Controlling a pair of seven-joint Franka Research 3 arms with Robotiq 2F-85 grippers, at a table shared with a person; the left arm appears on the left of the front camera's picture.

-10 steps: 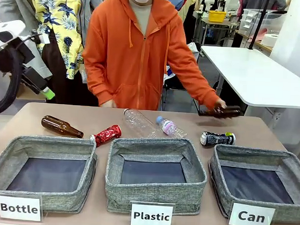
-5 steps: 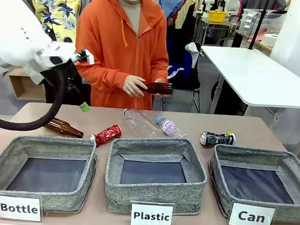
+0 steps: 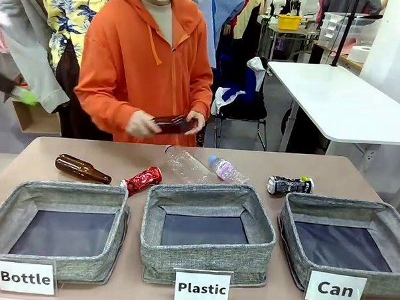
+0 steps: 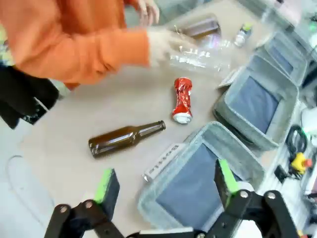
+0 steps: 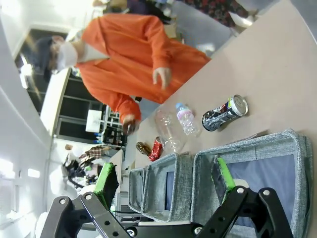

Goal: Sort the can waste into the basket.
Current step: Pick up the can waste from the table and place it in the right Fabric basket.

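Red can, black can: two on the worktop.
Left gripper, right gripper spread; hands half-hide one brown bottle.

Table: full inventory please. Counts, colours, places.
Cans: 2; red can lying behind the Bottle/Plastic gap, black can lying behind the Can basket.
Baskets: 3, grey, near-edge row; Bottle basket left, Plastic basket middle, Can basket right.
Cards: 3, white, one before each basket.
Brown bottles: 2; table bottle lying far left, held bottle above the far edge.
Clear bottles: 2, mid-table; big bottle, small bottle.
Person: 1, orange hoodie, far side; hands on held bottle.
Left gripper: jaws open, over the Bottle basket's end.
Right gripper: jaws open, over the Can basket's end.
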